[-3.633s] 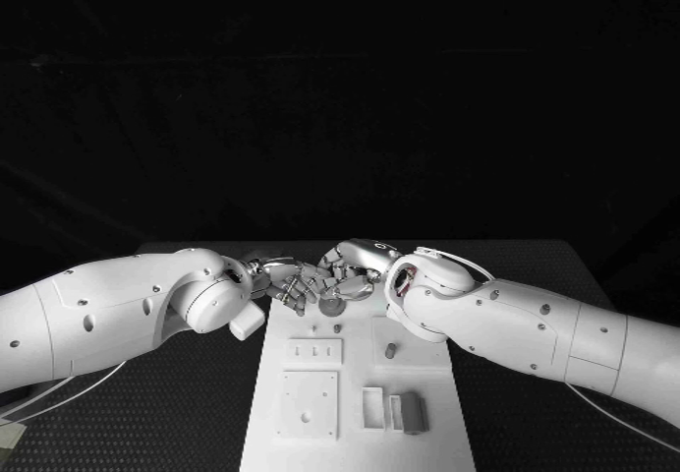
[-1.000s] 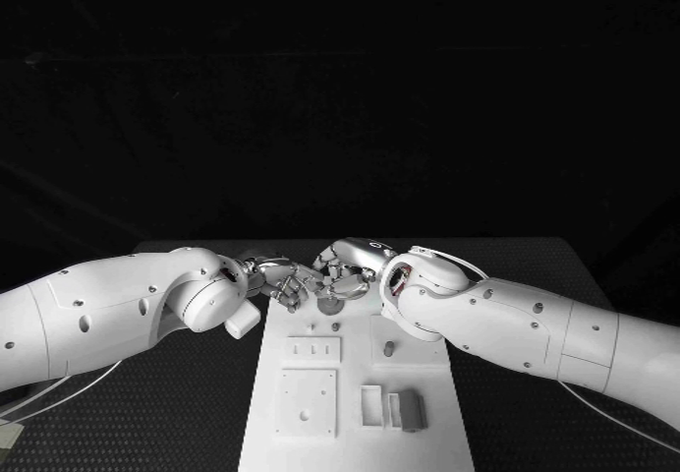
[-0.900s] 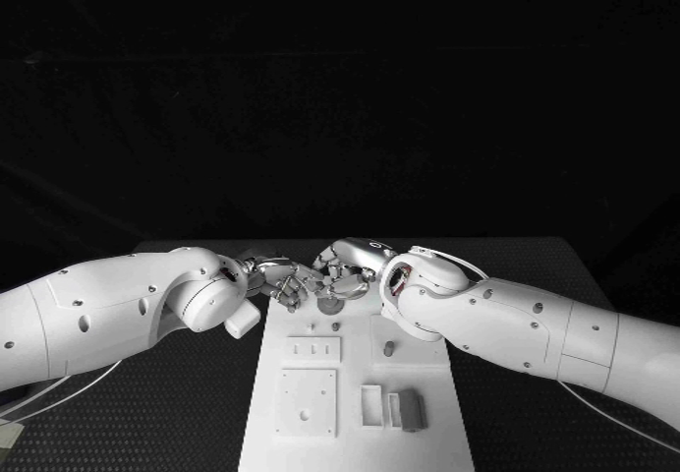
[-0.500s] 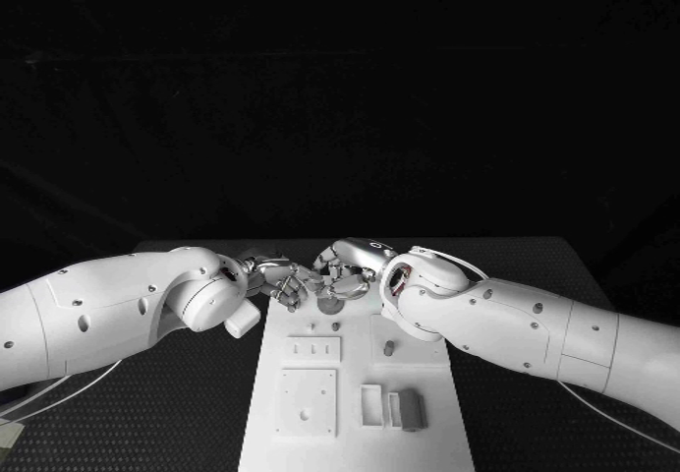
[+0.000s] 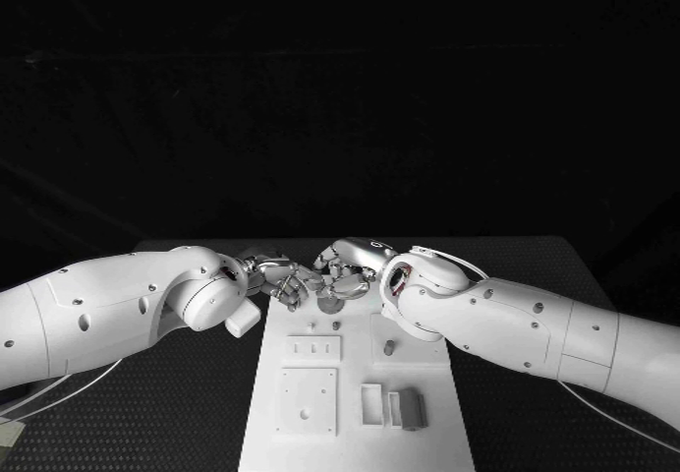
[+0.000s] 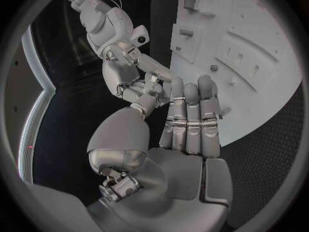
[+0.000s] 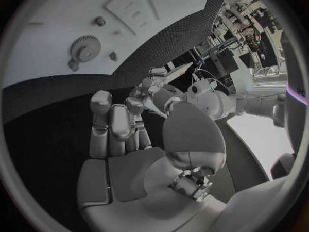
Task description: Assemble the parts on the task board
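A long white task board (image 5: pixel 355 393) lay on the black table (image 5: pixel 185 413), its long axis running from the table's near edge toward the far edge. No writing or labels could be read anywhere. Both hands met over the board's far end. The left hand (image 5: pixel 281 280) and the right hand (image 5: pixel 345 278) had their fingers curled toward each other, fingertips close or touching; whether either held a part could not be told. A grey gear (image 7: pixel 85 48) lay flat on the board's far end, with a small peg (image 7: pixel 100 21) nearby. Near the board's near edge, a grey block (image 5: pixel 413 410) stood beside a white slot, its long axis parallel to the board's.
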Available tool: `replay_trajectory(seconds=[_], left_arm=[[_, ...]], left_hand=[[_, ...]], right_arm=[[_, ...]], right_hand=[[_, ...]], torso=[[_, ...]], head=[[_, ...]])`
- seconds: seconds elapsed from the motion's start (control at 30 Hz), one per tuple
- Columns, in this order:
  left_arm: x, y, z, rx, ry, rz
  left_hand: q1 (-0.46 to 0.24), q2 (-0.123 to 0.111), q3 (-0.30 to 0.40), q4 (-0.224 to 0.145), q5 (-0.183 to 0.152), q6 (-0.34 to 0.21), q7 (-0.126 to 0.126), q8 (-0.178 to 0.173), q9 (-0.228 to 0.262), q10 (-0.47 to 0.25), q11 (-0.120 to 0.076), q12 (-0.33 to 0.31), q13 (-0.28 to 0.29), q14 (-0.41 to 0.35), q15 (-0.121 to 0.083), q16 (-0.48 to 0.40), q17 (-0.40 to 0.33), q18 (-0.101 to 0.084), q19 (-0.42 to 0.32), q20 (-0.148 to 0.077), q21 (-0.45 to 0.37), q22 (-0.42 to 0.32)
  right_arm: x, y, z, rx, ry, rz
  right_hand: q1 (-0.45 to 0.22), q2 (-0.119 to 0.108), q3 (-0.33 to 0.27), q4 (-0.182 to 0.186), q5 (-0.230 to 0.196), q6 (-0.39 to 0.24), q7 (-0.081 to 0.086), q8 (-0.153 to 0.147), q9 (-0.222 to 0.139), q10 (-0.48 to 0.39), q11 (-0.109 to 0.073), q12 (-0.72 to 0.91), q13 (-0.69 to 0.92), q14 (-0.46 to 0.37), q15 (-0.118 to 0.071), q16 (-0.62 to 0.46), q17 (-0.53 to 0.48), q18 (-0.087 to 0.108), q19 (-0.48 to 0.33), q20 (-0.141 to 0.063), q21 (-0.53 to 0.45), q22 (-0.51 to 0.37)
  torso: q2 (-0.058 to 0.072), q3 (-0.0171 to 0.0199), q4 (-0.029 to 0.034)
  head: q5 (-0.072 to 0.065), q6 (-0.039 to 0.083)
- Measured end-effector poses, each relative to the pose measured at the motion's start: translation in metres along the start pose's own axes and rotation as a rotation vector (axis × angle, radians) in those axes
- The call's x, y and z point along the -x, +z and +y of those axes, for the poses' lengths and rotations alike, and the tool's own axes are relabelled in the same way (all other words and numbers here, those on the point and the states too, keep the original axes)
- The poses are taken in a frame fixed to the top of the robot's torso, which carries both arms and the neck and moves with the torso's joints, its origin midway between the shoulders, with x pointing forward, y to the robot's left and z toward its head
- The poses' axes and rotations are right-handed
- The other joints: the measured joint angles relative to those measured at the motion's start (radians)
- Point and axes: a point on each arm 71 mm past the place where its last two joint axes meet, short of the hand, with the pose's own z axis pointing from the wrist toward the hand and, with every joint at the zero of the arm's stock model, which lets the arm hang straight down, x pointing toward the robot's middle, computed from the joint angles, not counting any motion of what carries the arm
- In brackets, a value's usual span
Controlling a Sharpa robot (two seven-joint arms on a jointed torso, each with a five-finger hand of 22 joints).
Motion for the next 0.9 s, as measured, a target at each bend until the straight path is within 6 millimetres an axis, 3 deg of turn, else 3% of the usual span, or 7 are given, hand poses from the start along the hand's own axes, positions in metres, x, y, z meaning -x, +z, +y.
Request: replay_trajectory(seconds=[0.1, 0.17, 0.27, 0.33, 0.5, 0.9], left_arm=[[0.0, 0.0, 0.0, -0.003, -0.001, -0.004], [0.001, 0.0, -0.001, -0.006, -0.001, -0.007], [0.001, 0.0, -0.001, -0.008, -0.002, -0.011], [0.001, 0.0, -0.001, -0.008, -0.003, -0.012], [0.001, 0.0, -0.001, -0.008, -0.003, -0.012], [0.004, -0.001, 0.003, 0.025, 0.029, -0.004]], left_hand=[[0.002, 0.002, 0.007, 0.001, 0.007, 0.001, 0.001, -0.001, 0.001, 0.0, 0.0, 0.007, 0.003, 0.002, -0.002, 0.007, 0.0, 0.0, 0.0, 0.0, 0.0, 0.004], [0.002, 0.002, 0.011, 0.001, 0.025, 0.004, 0.004, 0.003, 0.001, 0.0, 0.0, 0.01, 0.006, 0.006, -0.006, 0.01, 0.0, -0.006, 0.006, -0.006, 0.0, 0.009], [0.002, 0.002, 0.019, -0.001, 0.058, 0.006, 0.006, 0.005, 0.001, 0.006, -0.006, 0.019, 0.012, 0.008, -0.008, 0.02, 0.0, -0.001, 0.013, -0.006, 0.0, 0.018], [0.002, 0.002, 0.021, 0.001, 0.089, 0.006, 0.006, 0.006, 0.001, 0.006, -0.006, 0.023, 0.017, 0.012, -0.012, 0.026, 0.001, -0.001, 0.016, -0.009, 0.0, 0.025], [-0.001, -0.001, 0.03, -0.001, 0.126, 0.006, 0.006, 0.006, 0.001, 0.01, -0.01, 0.03, 0.023, 0.014, -0.014, 0.035, 0.001, -0.001, 0.023, -0.013, 0.0, 0.037], [-0.013, -0.005, 0.03, -0.001, 0.138, 0.009, 0.009, 0.005, 0.002, 0.022, -0.017, 0.05, 0.035, 0.025, -0.025, 0.053, 0.007, -0.001, 0.039, -0.022, 0.004, 0.056]], right_arm=[[0.0, 0.001, -0.002, -0.005, -0.001, 0.001], [-0.001, 0.001, -0.004, -0.011, -0.001, 0.002], [0.0, 0.0, -0.008, -0.022, -0.001, 0.001], [0.001, -0.001, -0.011, -0.029, -0.002, -0.001], [0.005, -0.006, -0.024, -0.055, -0.002, -0.017], [0.02, -0.023, -0.058, -0.11, 0.035, -0.096]], right_hand=[[-0.012, -0.012, -0.004, 0.004, 0.0, -0.006, 0.006, -0.003, 0.0, 0.0, 0.0, 0.0, -0.002, 0.0, 0.0, -0.002, -0.008, 0.0, 0.0, 0.0, 0.0, 0.0], [-0.023, -0.023, -0.01, 0.01, 0.0, -0.022, 0.022, -0.022, -0.007, -0.004, 0.004, 0.0, -0.002, -0.009, 0.004, -0.01, -0.013, 0.0, -0.001, -0.001, 0.0, 0.0], [-0.036, -0.039, -0.015, 0.016, 0.0, -0.057, 0.052, -0.053, -0.02, -0.022, 0.022, -0.001, -0.002, -0.029, 0.017, -0.023, -0.027, 0.0, -0.011, -0.004, -0.006, 0.0], [-0.041, -0.049, -0.027, 0.014, 0.0, -0.075, 0.051, -0.068, -0.026, -0.032, 0.032, -0.008, -0.002, -0.044, 0.025, -0.032, -0.039, -0.001, -0.012, -0.003, -0.007, 0.0], [-0.042, -0.056, -0.037, 0.01, 0.0, -0.101, 0.057, -0.082, -0.033, -0.043, 0.043, -0.008, -0.002, -0.058, 0.035, -0.04, -0.049, -0.001, -0.018, -0.003, -0.013, 0.0], [-0.047, -0.066, -0.048, 0.015, 0.0, -0.12, 0.066, -0.09, -0.036, -0.051, 0.05, -0.008, -0.003, -0.067, 0.044, -0.045, -0.054, -0.009, -0.022, 0.0, -0.019, 0.0]], torso=[[0.0, -0.0002, 0.0], [0.0, -0.0003, -0.0001], [0.0, -0.0002, 0.0], [0.0, -0.0003, 0.0], [0.0, -0.0003, 0.0], [0.0, 0.0001, -0.0004]], head=[[0.0, 0.0], [0.0, 0.0], [0.0, -0.001], [0.0, -0.001], [0.0, 0.0], [0.005, -0.004]])
